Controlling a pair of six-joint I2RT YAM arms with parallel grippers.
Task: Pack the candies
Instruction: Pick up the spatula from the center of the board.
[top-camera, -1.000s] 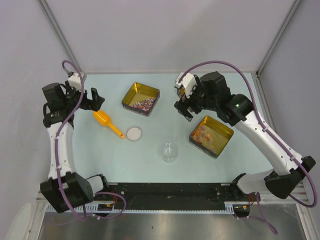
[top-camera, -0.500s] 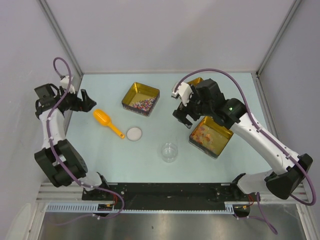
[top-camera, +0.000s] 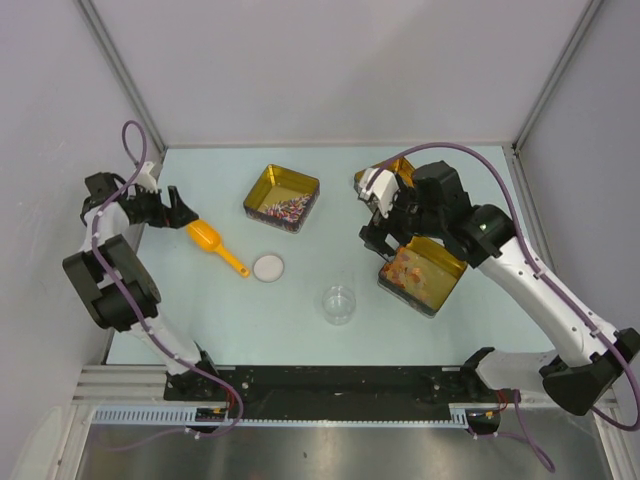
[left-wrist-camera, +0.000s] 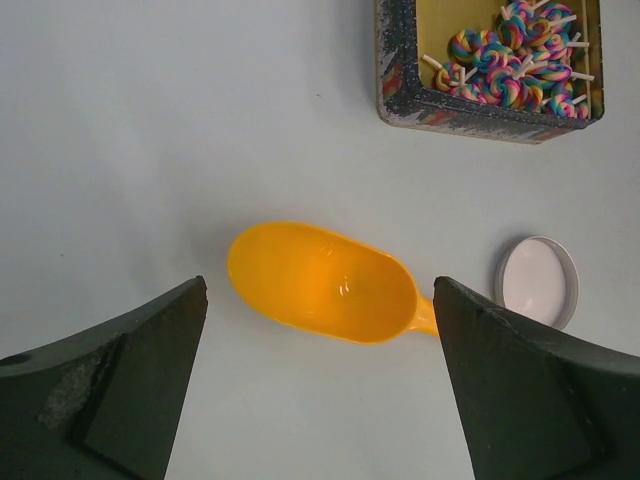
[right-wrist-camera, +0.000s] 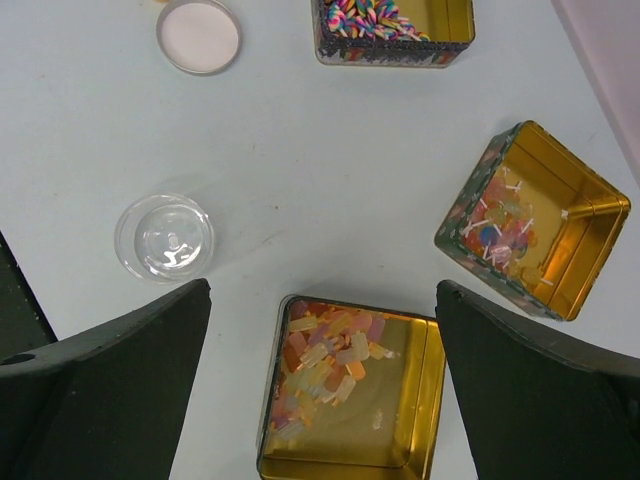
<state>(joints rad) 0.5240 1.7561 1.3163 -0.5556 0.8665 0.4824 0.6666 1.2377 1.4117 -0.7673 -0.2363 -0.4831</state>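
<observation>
Left fingers (left-wrist-camera: 110, 390) are spread wide, nothing gripped. The orange scoop (left-wrist-camera: 320, 285) is framed between them in the left wrist view. It lies flat on the worktop (left-wrist-camera: 150, 120), with its handle pointed toward the white lid (left-wrist-camera: 538, 282). From overhead the fingers sit just beside the scoop bowl; contact cannot be told.

Right fingers (right-wrist-camera: 100, 380) are also spread wide and empty, held above the near gold tin (right-wrist-camera: 405, 430).

Candies (right-wrist-camera: 325, 365) are found in that near tin: orange, yellow and pink pieces heaped loosely toward one side, bare gold bottom on the other. A second gold tin (right-wrist-camera: 580, 250) is set diagonally, near the first but not touching it. It holds a smaller lot of red and orange pieces with white sticks, and is mostly hidden by the right arm from overhead. A third gold tin (left-wrist-camera: 400, 70) is placed at the far middle of the worktop, well apart from the other two. It is filled along one side with rainbow swirl lollipops (left-wrist-camera: 510, 60).

A clear round cup (right-wrist-camera: 165, 237) stands upright on the worktop between the white lid and the near tin, touching neither.
</observation>
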